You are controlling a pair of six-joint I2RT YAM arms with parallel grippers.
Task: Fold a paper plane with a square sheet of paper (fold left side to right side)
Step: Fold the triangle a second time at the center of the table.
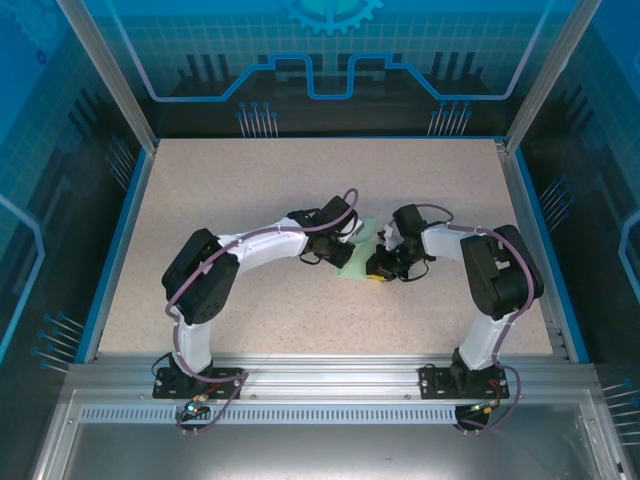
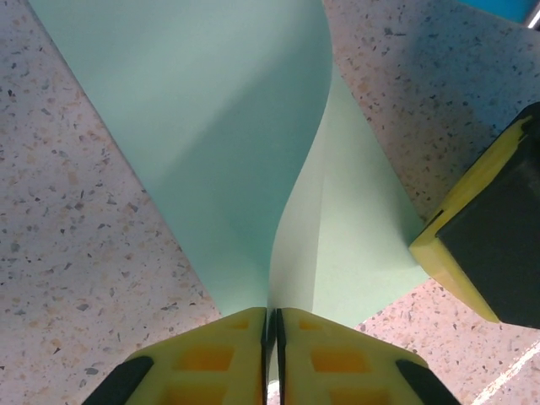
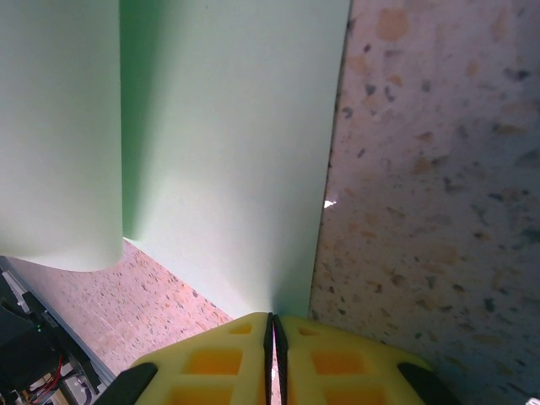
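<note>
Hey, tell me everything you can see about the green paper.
The paper is a thin, pale mint-green sheet, plain, unmarked and matte. It sits near the middle of the table, between the two arms. It isn't flat: one part lies on the speckled surface while another rises and curves over it in a soft bend, not yet pressed into a crease. The left gripper is shut on one edge and the right gripper on another.
</note>
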